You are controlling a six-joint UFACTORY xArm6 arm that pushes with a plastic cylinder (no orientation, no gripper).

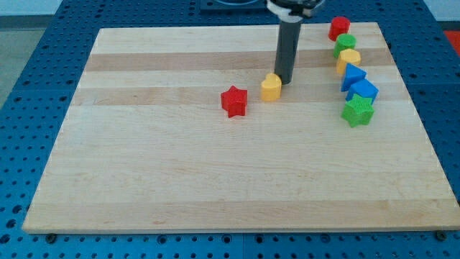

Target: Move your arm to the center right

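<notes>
My rod comes down from the view's top, and my tip [283, 80] rests on the wooden board [215, 180], touching or just right of a yellow heart block [271, 87]. A red star block [234, 101] lies a little to the left of the yellow one. At the view's right a column of blocks runs downward: a red block [339, 27], a green block [345, 44], a yellow block [349, 60], a blue triangle [353, 75], a blue block [364, 91] and a green star [358, 111]. My tip is well left of that column.
The board lies on a blue perforated table [29, 108] that shows all around its edges.
</notes>
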